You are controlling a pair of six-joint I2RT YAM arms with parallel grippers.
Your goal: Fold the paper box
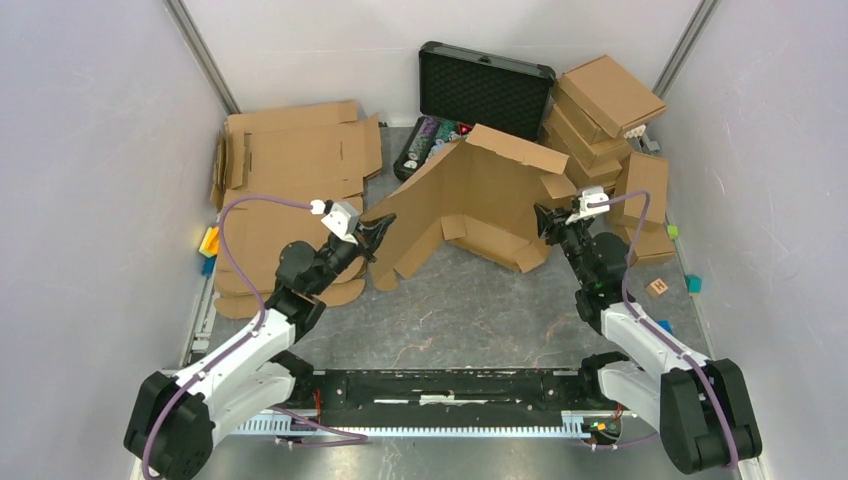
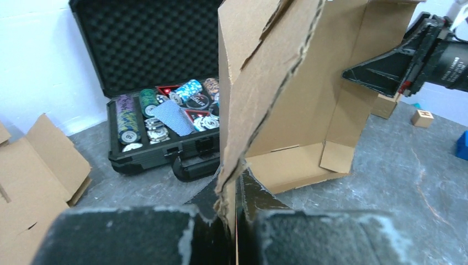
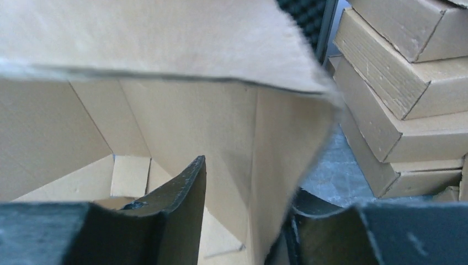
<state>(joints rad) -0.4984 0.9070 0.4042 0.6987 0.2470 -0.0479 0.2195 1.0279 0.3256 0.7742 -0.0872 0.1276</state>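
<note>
Pinches the paper box (image 1: 480, 190) with the left hand (image 1: 376, 232), clamped shut on the ragged corrugated rim of its left flap. Straddles the opposite side with the right hand (image 1: 546, 222), fingers (image 3: 185, 210) parted around an upright panel: one clear of the cardboard, the other close against it, contact impossible to tell.

Stands half-raised between both hands, mid-counter (image 1: 480, 320) toward the far edge, just in front of the black hard case (image 1: 487, 88). Rests its lower edge on the counter, with the main panel tilted up like a tent.

Shows plain brown corrugated board in one die-cut piece: a broad central panel, side walls bent upward along creases, small tabs hanging loose near the counter, fluted rough-cut edges, no print.

Sits on a grey, matte, marbled surface. Behind it, opens a case lid lined with black egg-crate foam, the tray packed with rows of colourful poker chips (image 2: 150, 113).

Toward the far right corner, piles up folded boxes (image 1: 605, 105) of the same cardboard, square-cornered and shut. Toward the far left corner, layers flat unfolded blanks (image 1: 290, 150). Near the right edge, leaves a small wooden cube (image 1: 657, 287).
</note>
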